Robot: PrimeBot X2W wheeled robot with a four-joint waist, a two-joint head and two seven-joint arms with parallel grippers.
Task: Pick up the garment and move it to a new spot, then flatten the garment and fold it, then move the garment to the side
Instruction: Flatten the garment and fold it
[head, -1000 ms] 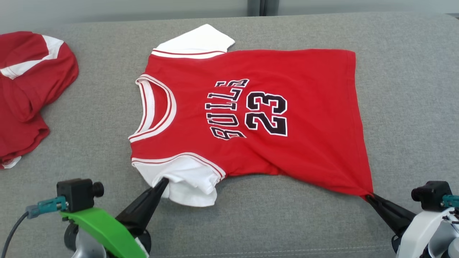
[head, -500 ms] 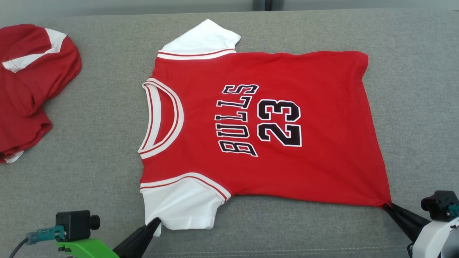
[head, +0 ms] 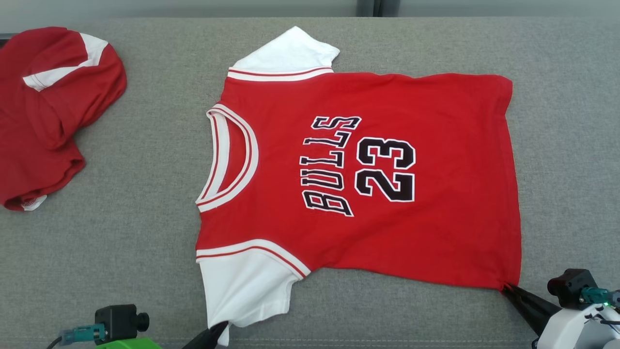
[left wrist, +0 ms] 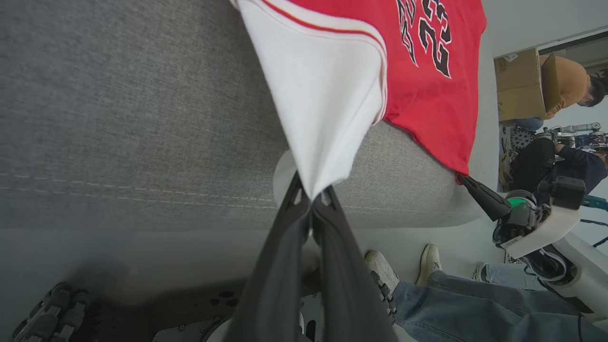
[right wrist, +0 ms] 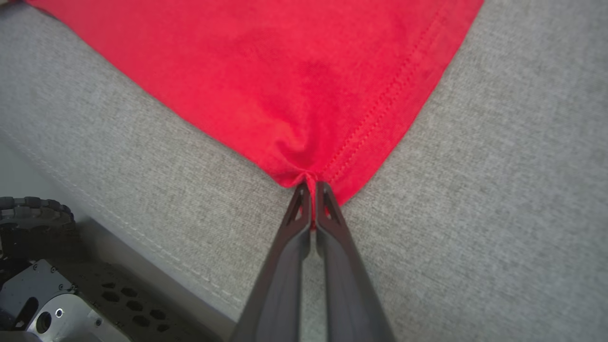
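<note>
Now the left claw (head: 219,329) is clenched on the tip of the shirt's (head: 368,179) near white sleeve (head: 247,286). In the left wrist view its two fingers (left wrist: 285,247) lie pressed together, with white cloth fanning out from the tips. The right claw (head: 506,289) is clamped just as tight on the near hem corner, and the right wrist view shows red cloth puckered where it enters the tips (right wrist: 309,187).

A second ago the near sleeve was bunched and folded on itself, and the near side of the shirt sagged in a curve between the two claws. Both claws now sit closer to the cushion's (head: 121,242) front edge. The sleeve is drawn out flat and the near side runs almost straight. The whole head view has also slid a little, so the camera itself has moved.

The shirt lies print up in the middle of the cushion, collar to the left and hem to the right. The hem is a clean line and the far sleeve (head: 288,53) lies flat toward the back. The pinched sleeve tip sits by the stitched seam (head: 387,341) along the front edge, so little room is left on the near side.

Bare grey cloth is open right of the hem. There is more between the collar and the crumpled other shirt (head: 48,111) at far left, well apart. Off the front edge, the left wrist view shows a person's shoes (left wrist: 380,270) on the floor.
</note>
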